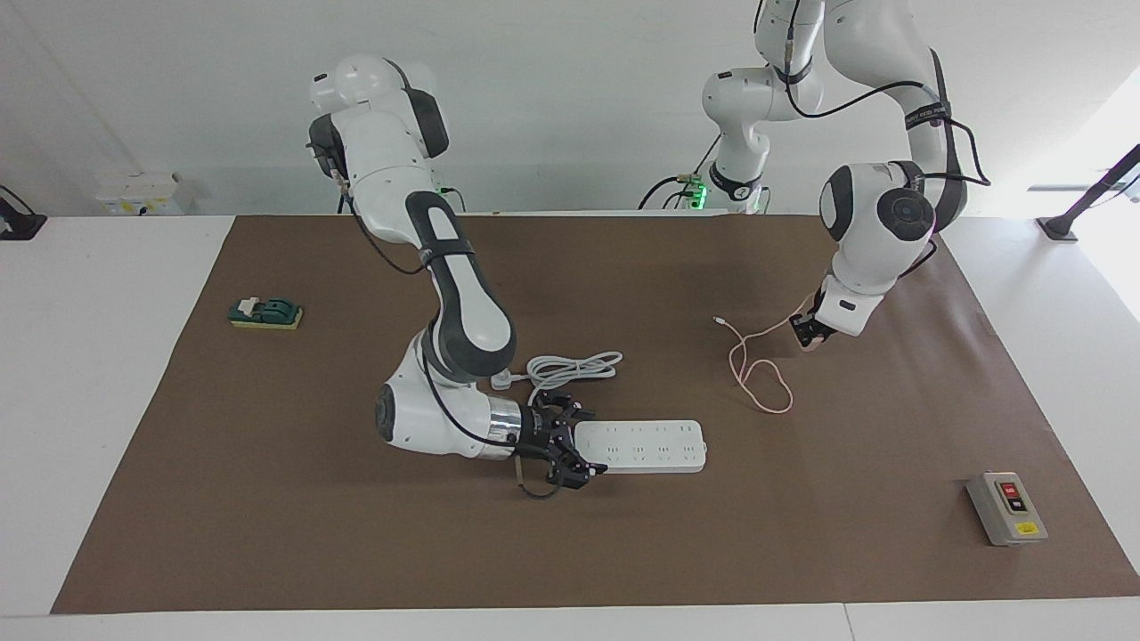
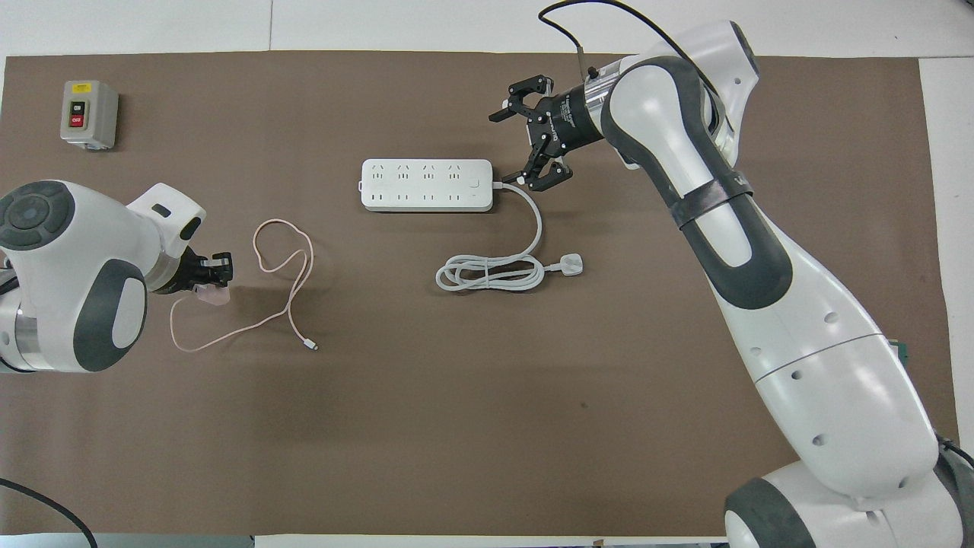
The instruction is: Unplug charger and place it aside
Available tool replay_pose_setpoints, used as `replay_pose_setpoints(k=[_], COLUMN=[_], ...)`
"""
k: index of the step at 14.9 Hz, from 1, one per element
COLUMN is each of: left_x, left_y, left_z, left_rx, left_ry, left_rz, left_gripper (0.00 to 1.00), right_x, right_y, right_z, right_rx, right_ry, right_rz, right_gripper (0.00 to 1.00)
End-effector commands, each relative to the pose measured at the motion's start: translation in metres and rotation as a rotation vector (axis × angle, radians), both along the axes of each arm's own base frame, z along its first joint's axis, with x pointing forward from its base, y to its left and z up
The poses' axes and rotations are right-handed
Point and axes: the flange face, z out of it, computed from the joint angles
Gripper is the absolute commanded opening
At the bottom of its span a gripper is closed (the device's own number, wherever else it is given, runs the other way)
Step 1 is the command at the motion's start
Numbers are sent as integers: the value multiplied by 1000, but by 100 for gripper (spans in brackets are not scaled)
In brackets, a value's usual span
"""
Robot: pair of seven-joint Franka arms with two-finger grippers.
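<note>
The white power strip [image 1: 641,446] [image 2: 426,185] lies flat on the brown mat [image 1: 267,499] [image 2: 487,426] that covers the bench [image 1: 98,356] [image 2: 947,228], and serves here as the landmark. No plug sits in its sockets. The charger [image 1: 808,339] [image 2: 211,294], a small pale pink cube, is well apart from the strip, toward the left arm's end of the bench and nearer to the robots than the strip. The left hand [image 1: 810,331] [image 2: 209,275] is opening and letting go of it, low at the mat; whether the cube touches the mat cannot be told. The charger's thin pink cable [image 1: 757,369] [image 2: 285,285] trails from the cube in loose loops across the mat between the cube and the strip, and its tiny connector [image 1: 717,320] [image 2: 311,346] lies nearer to the robots than the strip. The right hand [image 1: 570,445] [image 2: 533,137] is at the strip's corded end, lying sideways with its fingers [image 1: 590,466] [image 2: 549,176] spread wide apart, holding nothing. The strip's thick white cord [image 1: 570,367] [image 2: 487,272] runs from that end to a coiled bundle with a white plug [image 1: 501,380] [image 2: 571,265], just nearer to the robots than the strip. A grey switch box [image 1: 1006,508] [image 2: 89,114] with a red button rests farther from the robots than the strip, toward the left arm's end. A green and yellow object [image 1: 265,313] sits well apart from the strip toward the right arm's end, nearer to the robots.
</note>
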Motion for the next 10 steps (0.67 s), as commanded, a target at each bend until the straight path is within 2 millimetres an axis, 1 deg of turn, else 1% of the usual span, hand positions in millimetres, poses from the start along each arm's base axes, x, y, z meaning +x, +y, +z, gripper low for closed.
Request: replay_pose_setpoints(k=[1,2,3,5,6,8,10], left_x=[-3,1,4,12,18,26,27], left_y=[7,18,22,44,51,56,55], left_z=[-1,-2,-4,-7,0,12,26], left_rx=[-12,-15,-17,-16,-13,-10,-9], left_ry=[-41,-62,-81,-105,-121,-142,-149], left_rz=[-26,-39,-63,-106,-138,-161,-145], left_gripper=[100,100,100,100,100,100,100], right_x=[-19,-21,-24,-31,-34,-42,-50], right_y=[-18,-26,-32,-42,-52,-69,-98], right_z=[30,38,46,64,72,92,110], right_rx=[-107,-150,-185,-278,-319,-362,-387], right_ry=[-3,-10,-16,-55,-81,-136,-181], right_rz=[52,76,105,183,236,357,470], right_gripper=[100,100,100,100,100,100,100])
